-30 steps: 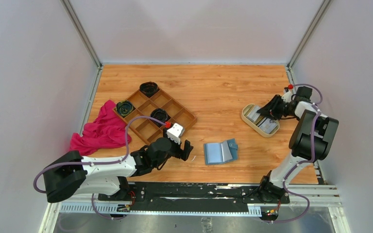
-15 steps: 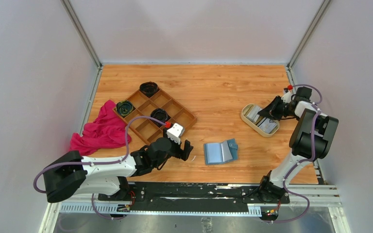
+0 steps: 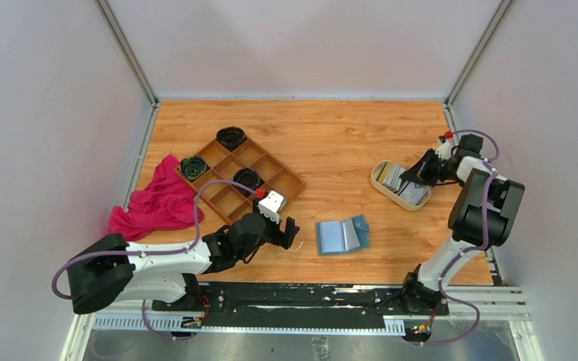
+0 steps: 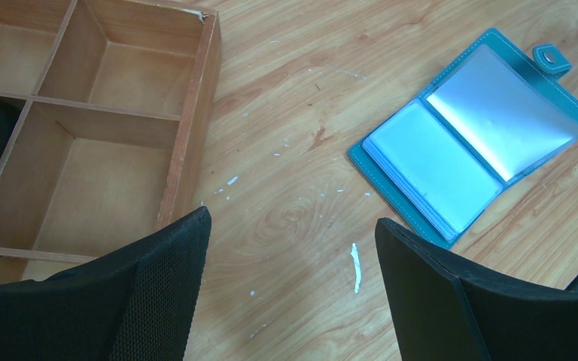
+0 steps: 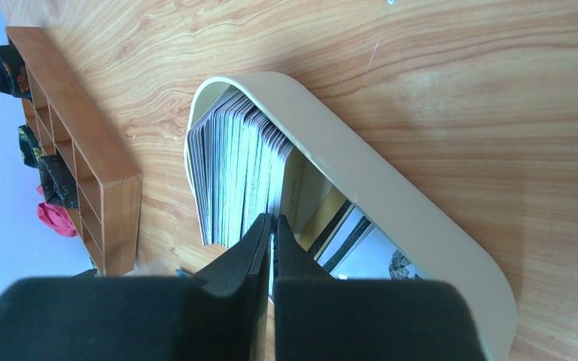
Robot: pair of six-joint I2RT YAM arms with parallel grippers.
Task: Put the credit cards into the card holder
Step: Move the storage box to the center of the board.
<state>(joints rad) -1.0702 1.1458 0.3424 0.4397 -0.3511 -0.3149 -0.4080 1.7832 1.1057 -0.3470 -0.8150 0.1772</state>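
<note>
**Card transfer: no card in the holder yet**

Near left, the left gripper (image 4: 292, 222) hangs over the table (image 3: 331, 143) with its jaws wide apart, holding nothing. Just to its right the holder (image 4: 474, 147) lies open and flat. Its sleeves look blank, so I judge that no card is loaded.

Farther off on the right, the cards (image 5: 233, 165) stand on edge as a packed stack in the cream tray (image 5: 391, 203). The right gripper (image 5: 271, 226) reaches into that tray, jaws pressed together at the stack's end. Whether a card is nipped between them cannot be told. At best a first pick is in hand, and every insertion remains.

Only the top view shows that the tray and holder are well apart. The right wrist view best shows the jaw closure and the cards' edges. The left wrist view best shows the holder's sleeves.
</note>
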